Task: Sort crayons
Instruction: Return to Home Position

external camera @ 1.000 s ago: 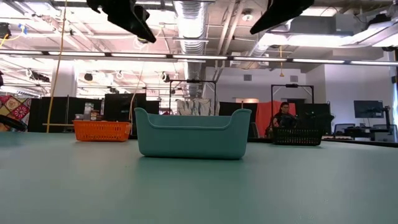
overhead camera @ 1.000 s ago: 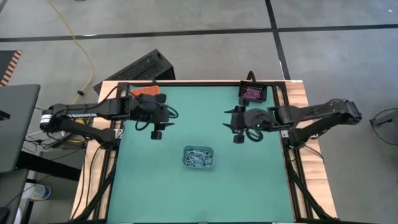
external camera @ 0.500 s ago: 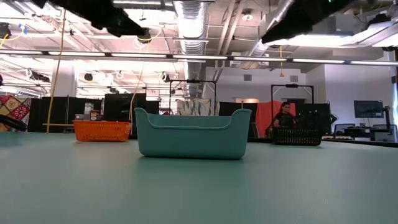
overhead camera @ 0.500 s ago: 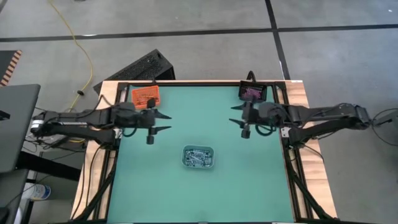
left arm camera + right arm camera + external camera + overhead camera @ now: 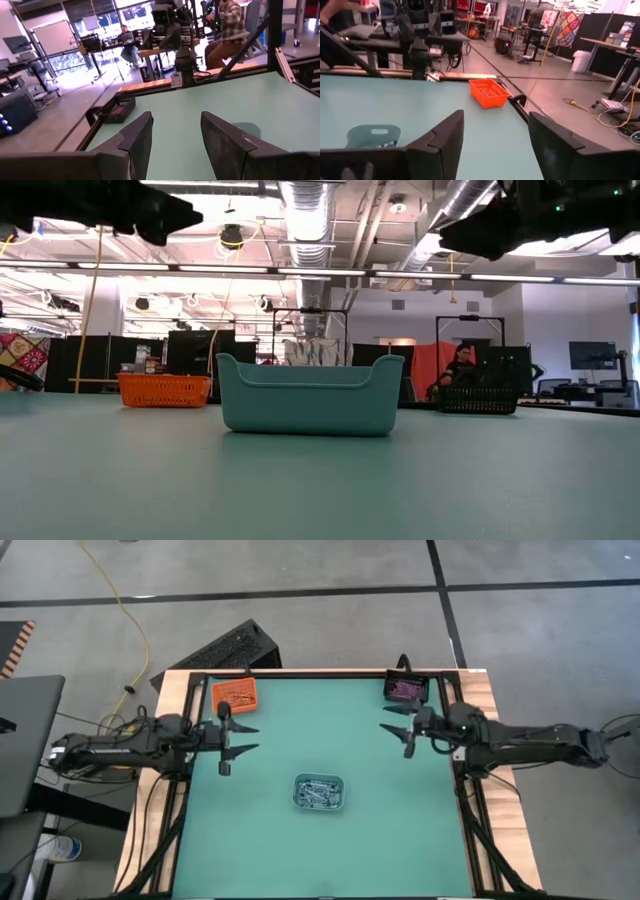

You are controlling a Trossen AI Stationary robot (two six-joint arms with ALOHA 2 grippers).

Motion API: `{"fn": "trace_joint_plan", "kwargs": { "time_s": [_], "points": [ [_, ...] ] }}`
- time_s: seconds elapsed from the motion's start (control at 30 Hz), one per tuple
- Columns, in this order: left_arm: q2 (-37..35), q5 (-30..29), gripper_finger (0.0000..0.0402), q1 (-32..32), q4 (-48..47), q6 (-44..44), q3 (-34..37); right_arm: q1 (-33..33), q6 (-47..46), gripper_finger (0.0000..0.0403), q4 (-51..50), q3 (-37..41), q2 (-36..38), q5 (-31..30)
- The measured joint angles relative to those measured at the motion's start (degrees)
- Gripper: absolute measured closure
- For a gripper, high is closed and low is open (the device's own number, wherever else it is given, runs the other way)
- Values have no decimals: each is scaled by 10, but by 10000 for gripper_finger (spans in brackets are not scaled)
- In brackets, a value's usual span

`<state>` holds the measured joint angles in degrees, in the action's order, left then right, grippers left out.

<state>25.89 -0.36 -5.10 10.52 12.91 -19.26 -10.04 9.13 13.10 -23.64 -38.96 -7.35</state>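
Green table [image 5: 300,730], thin crayons [image 5: 318,794] in teal tray [image 5: 320,777]

The left gripper [image 5: 247,737] and the right gripper [image 5: 389,721] are now drawn farther back from the teal tray [image 5: 320,792], each to its own side. Earlier they were turned downward; now they lie level and point toward each other.

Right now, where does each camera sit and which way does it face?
High: overhead, straight down on the table, left gripper and right gripper.
Low: table height, facing the teal bin; left arm and right arm overhead.
Left wrist: past its open gripper toward the black bin.
Right wrist: past its open gripper toward the orange bin, also in low.
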Motion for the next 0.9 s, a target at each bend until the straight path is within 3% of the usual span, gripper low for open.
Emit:
{"fn": "trace_joint_plan", "kwargs": {
  "time_s": [0.2,0.4,0.63,0.77,0.9],
  "points": [
    [-16,-4,244,-1,4,3,28,-49,-18,179,-4,22,31,59],
    [-16,-15,244,-1,-3,6,28,-87,-20,179,25,58,58,60],
    [-16,-23,244,-1,6,0,34,-104,-58,191,102,151,109,60],
    [-26,-24,244,-1,95,-23,102,-96,-78,205,135,202,134,47],
    [-42,-47,244,-1,189,-42,185,-68,-71,222,150,230,143,-7]
  ]
}}
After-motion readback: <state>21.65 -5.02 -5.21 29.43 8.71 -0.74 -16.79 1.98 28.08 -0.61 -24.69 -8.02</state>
